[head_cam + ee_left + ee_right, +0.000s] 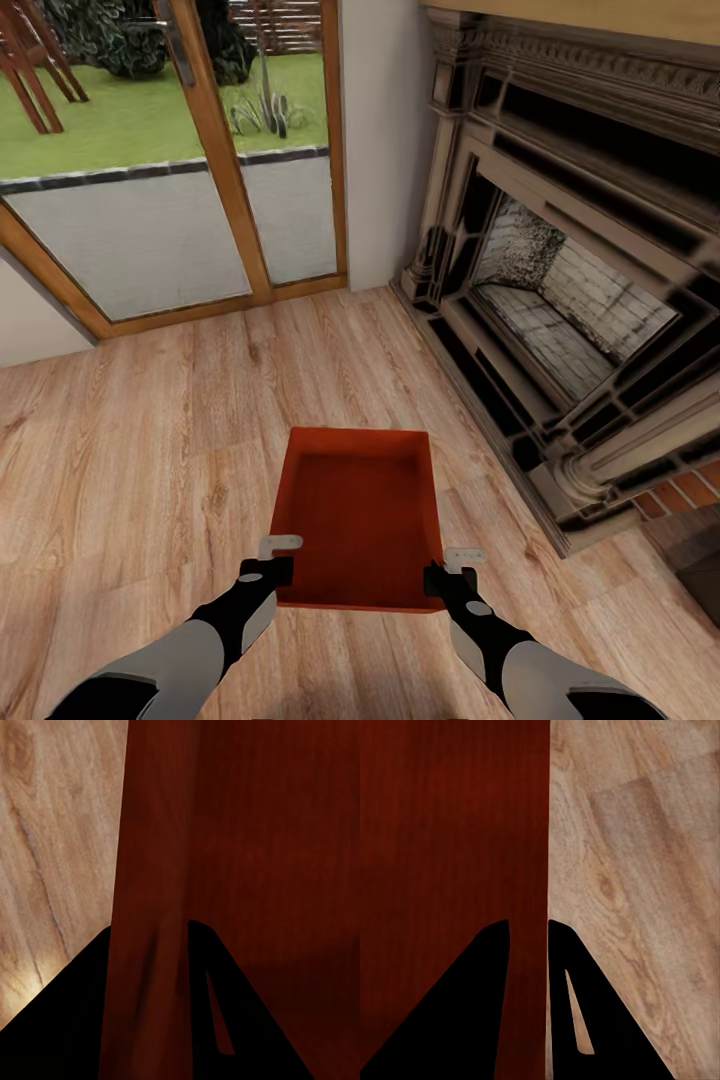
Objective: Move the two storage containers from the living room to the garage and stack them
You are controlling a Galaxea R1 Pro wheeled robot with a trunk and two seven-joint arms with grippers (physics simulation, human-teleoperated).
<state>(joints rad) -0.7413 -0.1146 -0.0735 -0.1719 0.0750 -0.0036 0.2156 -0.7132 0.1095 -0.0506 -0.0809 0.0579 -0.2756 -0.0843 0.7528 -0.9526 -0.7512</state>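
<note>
Below me runs a light wood plank floor (150,450), its boards slanting away toward a wood-framed glass door (215,150) at the far left. On my right, the base of a dark carved stone fireplace (560,330) stands directly on the planks, with a patch of red brick (690,490) beside it. I cannot tell whether the orange-red rectangular storage container (360,520) rests on the boards.
</note>
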